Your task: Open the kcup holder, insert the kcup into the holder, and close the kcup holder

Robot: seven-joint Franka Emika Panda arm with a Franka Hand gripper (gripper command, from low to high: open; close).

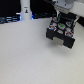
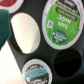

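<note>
The kcup holder (image 1: 62, 33) is a black boxy unit at the exterior view's upper right, with round colourful lids showing on its upper face. My white gripper (image 1: 62, 11) hangs directly over it, and its fingertips are too blurred to read. The wrist view looks down at close range on the holder's black tray (image 2: 47, 52) of round slots. A green-topped kcup (image 2: 60, 22) sits in one slot and another (image 2: 36, 73) in a nearer slot. The pale table shows through an empty third slot, and one slot (image 2: 71, 61) looks dark and empty. A teal shape (image 2: 4, 25) crosses the edge of that view, and it is one of my fingertips.
A white bottle-like object (image 1: 25, 11) stands at the back by a dark band of clutter (image 1: 10, 19) along the table's far edge. The pale table (image 1: 30, 55) spreads in front of the holder. A red-lidded cup (image 2: 10, 3) sits in a far slot.
</note>
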